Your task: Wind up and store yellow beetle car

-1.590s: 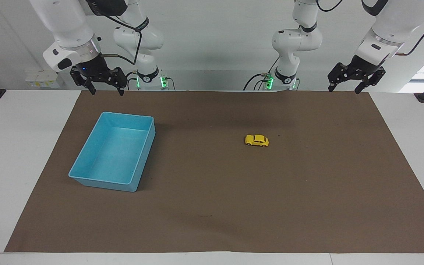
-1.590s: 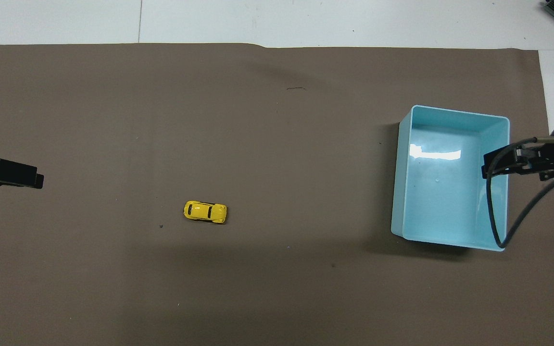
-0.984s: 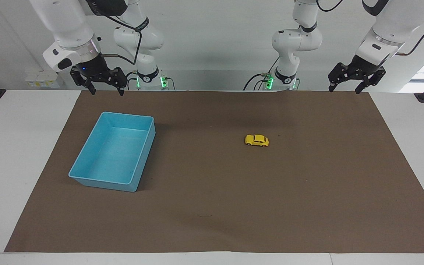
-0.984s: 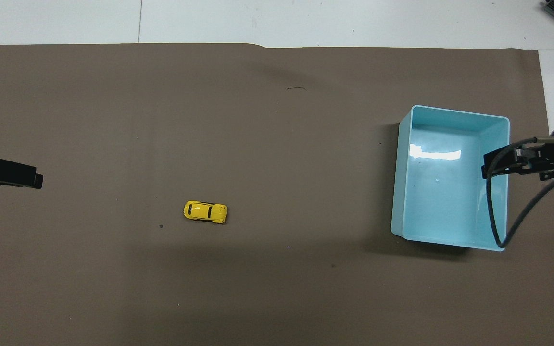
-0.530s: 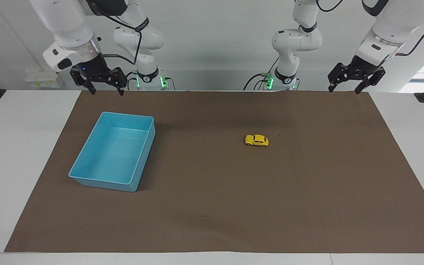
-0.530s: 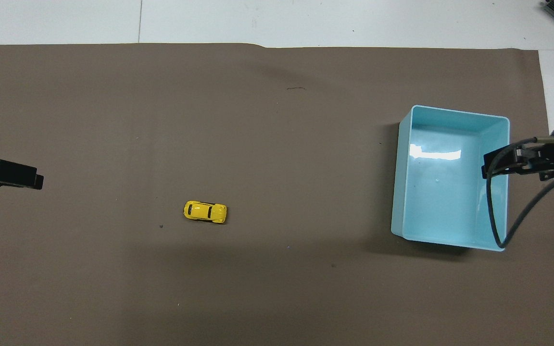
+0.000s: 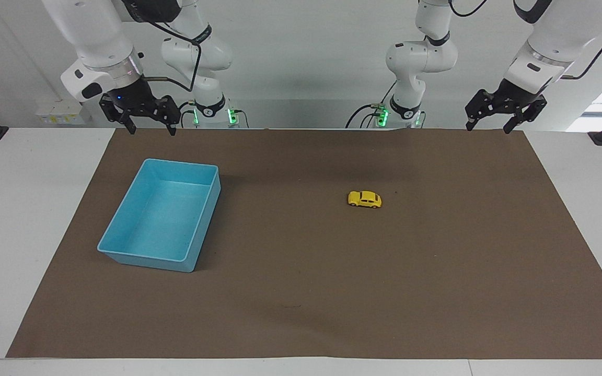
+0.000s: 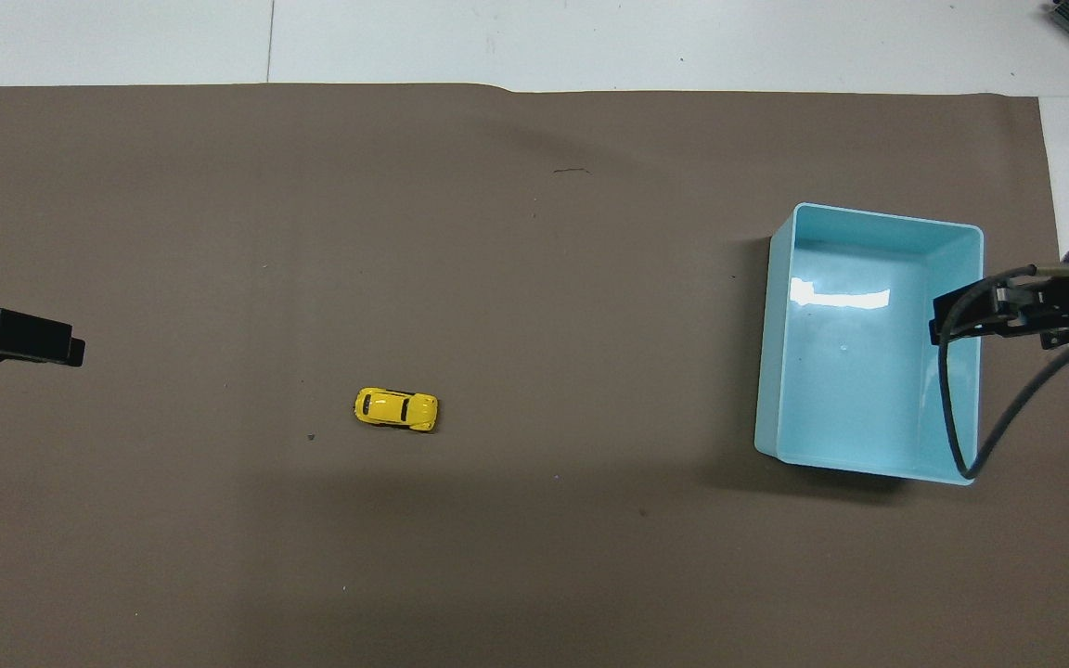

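On the desk [image 7: 567,156], the blue tray [image 7: 161,215] sits at nine o'clock; the yellow beetle car [image 7: 365,199] rests near centre, around two o'clock. Left tool [image 7: 490,127] and right tool [image 7: 150,129] hang released, waiting. Likely light, rigid, slick: pinch its flanks.

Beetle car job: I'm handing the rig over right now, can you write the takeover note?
Left end effector: open, empty, raised at the left arm's end of the table.
Right end effector: open, empty, raised near the blue tray, on the robots' side of it.
Yellow beetle car: on its wheels on the brown mat, untouched.
Blue tray: empty, toward the right arm's end.
Done: nothing.
Left: grasp, wind up, store.
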Controlling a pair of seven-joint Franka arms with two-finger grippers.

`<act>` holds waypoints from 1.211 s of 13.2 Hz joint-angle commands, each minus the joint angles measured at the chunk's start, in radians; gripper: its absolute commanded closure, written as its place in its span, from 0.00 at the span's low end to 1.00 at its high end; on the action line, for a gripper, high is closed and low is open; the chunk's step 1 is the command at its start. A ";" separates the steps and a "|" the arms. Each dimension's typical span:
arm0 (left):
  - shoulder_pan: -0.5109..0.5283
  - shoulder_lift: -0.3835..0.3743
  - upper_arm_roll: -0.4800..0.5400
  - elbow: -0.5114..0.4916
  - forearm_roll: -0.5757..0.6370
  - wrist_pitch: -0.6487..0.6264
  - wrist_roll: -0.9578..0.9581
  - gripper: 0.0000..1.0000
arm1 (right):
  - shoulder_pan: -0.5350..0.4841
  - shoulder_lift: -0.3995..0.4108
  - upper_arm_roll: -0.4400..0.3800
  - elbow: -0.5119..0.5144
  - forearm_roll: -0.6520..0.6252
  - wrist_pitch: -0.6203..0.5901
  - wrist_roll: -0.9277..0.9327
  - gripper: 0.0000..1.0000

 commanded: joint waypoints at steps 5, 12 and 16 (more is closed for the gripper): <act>0.003 -0.024 0.000 -0.041 -0.011 0.000 0.004 0.00 | -0.016 -0.008 0.003 -0.008 0.027 0.016 -0.026 0.00; 0.002 -0.019 0.000 -0.058 -0.006 -0.005 -0.010 0.00 | -0.016 -0.008 0.003 -0.008 0.021 0.016 -0.030 0.00; 0.002 -0.030 -0.002 -0.096 -0.006 -0.014 -0.365 0.00 | -0.016 -0.008 0.003 -0.008 0.022 0.016 -0.028 0.00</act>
